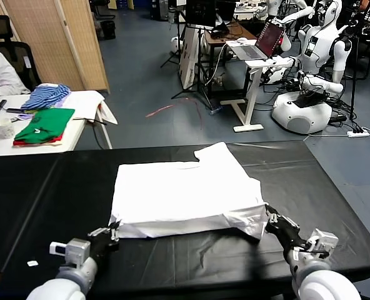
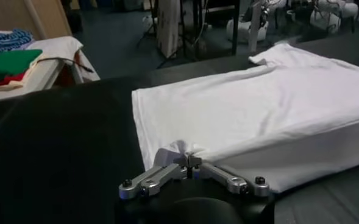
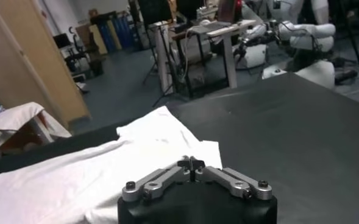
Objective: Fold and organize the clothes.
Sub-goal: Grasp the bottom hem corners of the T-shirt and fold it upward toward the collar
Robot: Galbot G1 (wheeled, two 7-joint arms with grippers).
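Observation:
The white T-shirt (image 1: 182, 197) lies on the black table (image 1: 335, 187), with its near part folded over and one sleeve (image 1: 219, 153) pointing to the far side. No printed graphic shows. My left gripper (image 1: 114, 230) is at the shirt's near left corner, shut on a pinch of fabric; it also shows in the left wrist view (image 2: 190, 161) with the shirt (image 2: 258, 103) spread beyond it. My right gripper (image 1: 267, 219) is at the shirt's near right corner, shut on the fabric edge; it also shows in the right wrist view (image 3: 191, 162) against the shirt (image 3: 106, 170).
A white side table (image 1: 85, 103) at the back left holds green folded garments (image 1: 45, 124) and a blue-striped cloth (image 1: 45, 95). A small white scrap (image 1: 32, 263) lies near the table's front left. Other robots (image 1: 307, 75) and a desk with a laptop (image 1: 260, 44) stand beyond.

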